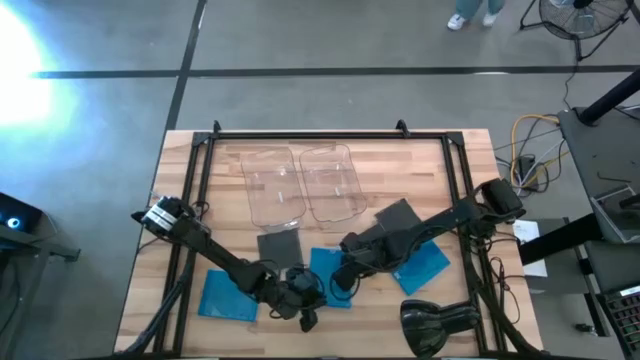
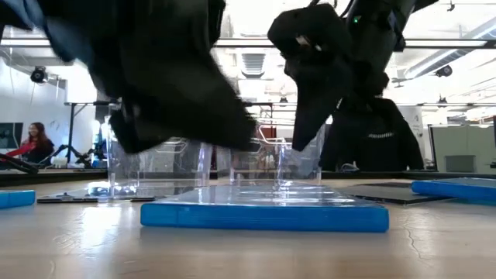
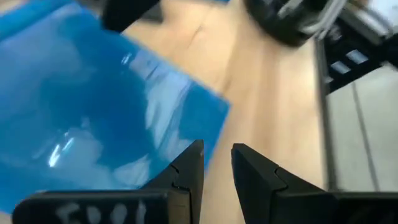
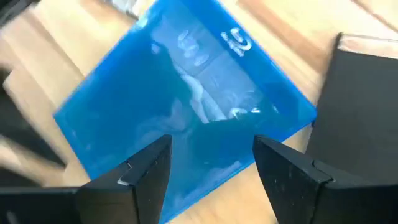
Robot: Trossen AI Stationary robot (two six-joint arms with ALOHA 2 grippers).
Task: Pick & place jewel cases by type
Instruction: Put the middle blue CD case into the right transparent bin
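Blue jewel case [image 1: 330,277] flat on bench [image 1: 450,200] front-centre, both arms converging on it. Right tool [image 4: 211,162] spread wide above it, likely lining up for grasp. Left tool [image 3: 217,165] beside its edge, fingers narrowly apart, empty. Clear trays [image 1: 303,184] wait behind. Wooden bench; workshop room, seated person [image 2: 32,143] far back.

middle blue case [image 1: 328,268] — partly under both arms | low view arms blurred, perhaps moving

Lab or workshop: concrete floor [image 1: 100,110], floor fan [image 1: 575,15], ceiling ducts [image 2: 252,62], seated person [image 2: 31,143].
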